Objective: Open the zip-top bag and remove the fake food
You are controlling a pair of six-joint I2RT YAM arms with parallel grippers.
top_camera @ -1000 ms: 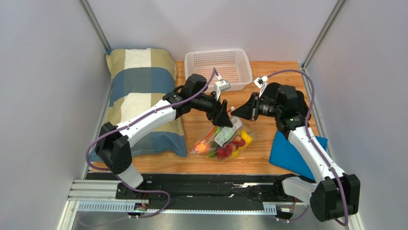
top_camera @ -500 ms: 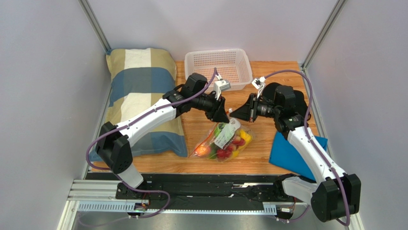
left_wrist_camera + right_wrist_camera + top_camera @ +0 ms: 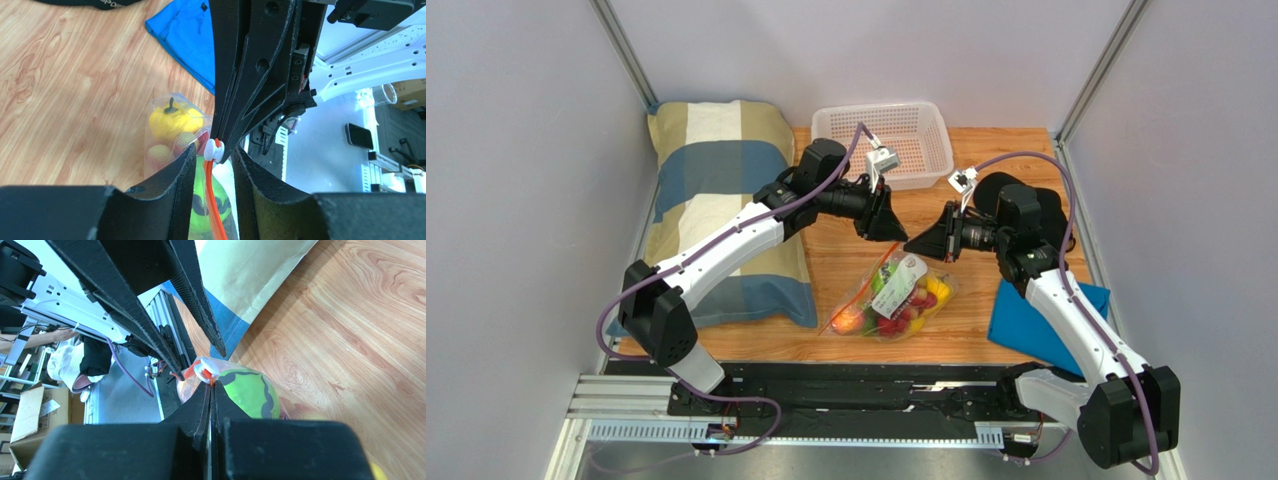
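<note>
Worktop (image 3: 836, 262): wood; carries the bag at its middle, nearer the near edge than the far.
Bag (image 3: 888, 298): lies on its side, with the mouth end lifted toward the far edge.
Bag, handling: judged light, limp and slick. The film should crumple rather than resist, and the load inside will likely shift. It is best taken at the stiffer mouth, one pincer anchoring the lip and the other working the slider.
Bag, looks: clear crinkly film, bulging with its contents.
Right pincer (image 3: 210, 386): jaws pressed flat together on the bag's mouth, right at the slider.
Left pincer (image 3: 894, 232): jaws narrowly apart with the strip and the slider between them.
Food (image 3: 894, 312): glossy yellow, green, red and orange pieces, all inside the bag. They look hard and rounded, so likely to roll once out.
Strip (image 3: 214, 200): red-orange, along the mouth; whether it is sealed cannot be told.
Slider (image 3: 213, 149): small, white, at the strip's end.
</note>
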